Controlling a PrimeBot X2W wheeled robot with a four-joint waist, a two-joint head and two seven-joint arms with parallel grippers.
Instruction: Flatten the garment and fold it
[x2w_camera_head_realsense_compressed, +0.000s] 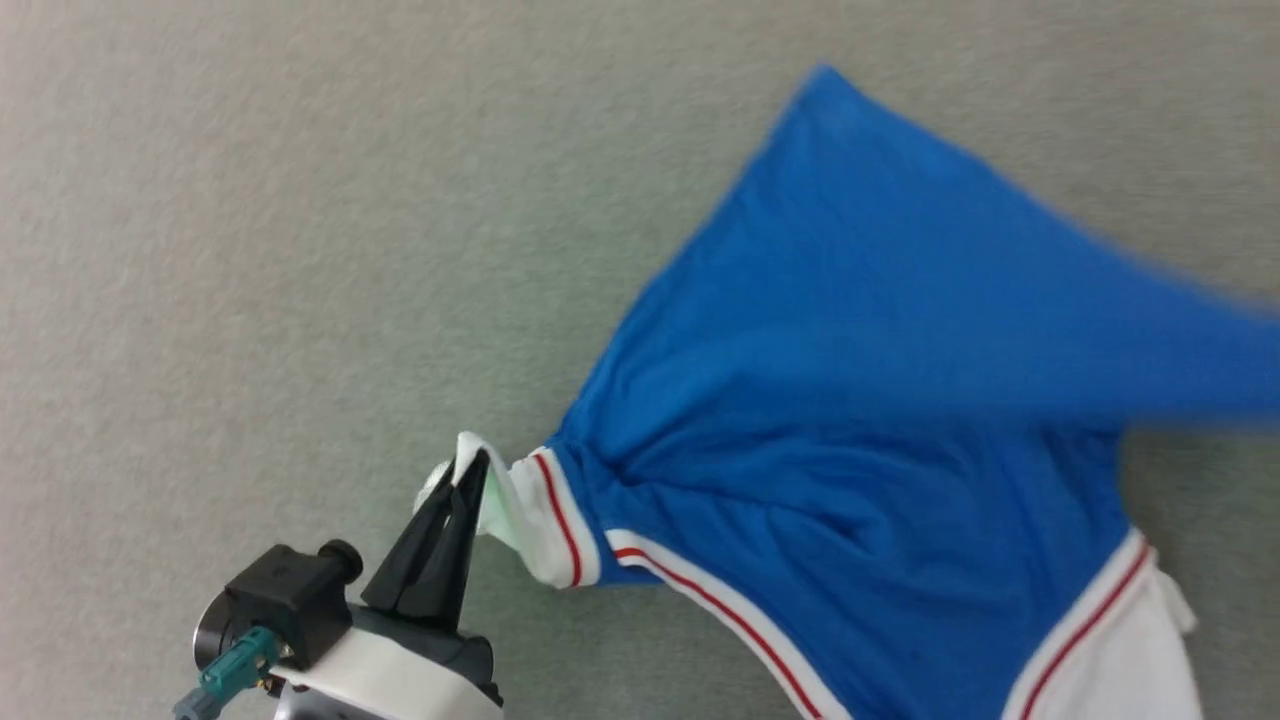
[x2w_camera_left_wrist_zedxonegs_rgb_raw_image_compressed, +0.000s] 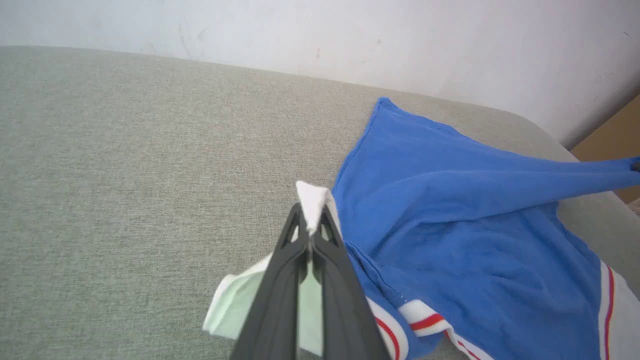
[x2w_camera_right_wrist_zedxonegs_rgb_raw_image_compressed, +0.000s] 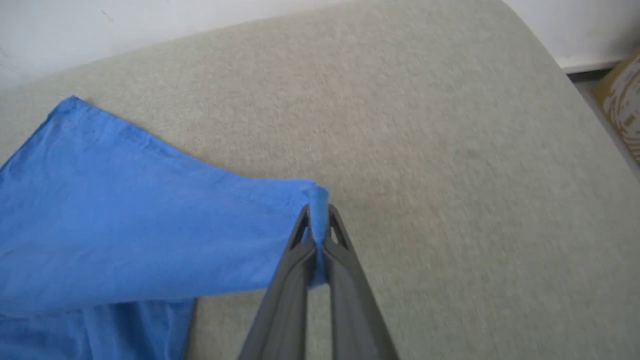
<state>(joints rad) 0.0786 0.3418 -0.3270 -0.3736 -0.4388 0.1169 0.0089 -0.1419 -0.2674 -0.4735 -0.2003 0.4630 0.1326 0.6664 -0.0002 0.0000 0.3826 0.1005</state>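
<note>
Left gripper (x2w_camera_left_wrist_zedxonegs_rgb_raw_image_compressed: 310, 227) pinches the sleeve (x2w_camera_left_wrist_zedxonegs_rgb_raw_image_compressed: 312, 200); right gripper (x2w_camera_right_wrist_zedxonegs_rgb_raw_image_compressed: 318, 225) clamps what seems a hem corner (x2w_camera_right_wrist_zedxonegs_rgb_raw_image_compressed: 318, 197) of the shirt (x2w_camera_head_realsense_compressed: 850, 380). Pull apart evenly, low over the surface (x2w_camera_head_realsense_compressed: 250, 250).

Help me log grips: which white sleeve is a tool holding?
The white sleeve on the robot's left, clamped in the left tool; the other sleeve lies unheld.

Matt blue cloth garment (x2w_camera_head_realsense_compressed: 860, 380) on rough grey woven fabric surface (x2w_camera_head_realsense_compressed: 250, 250)
</note>
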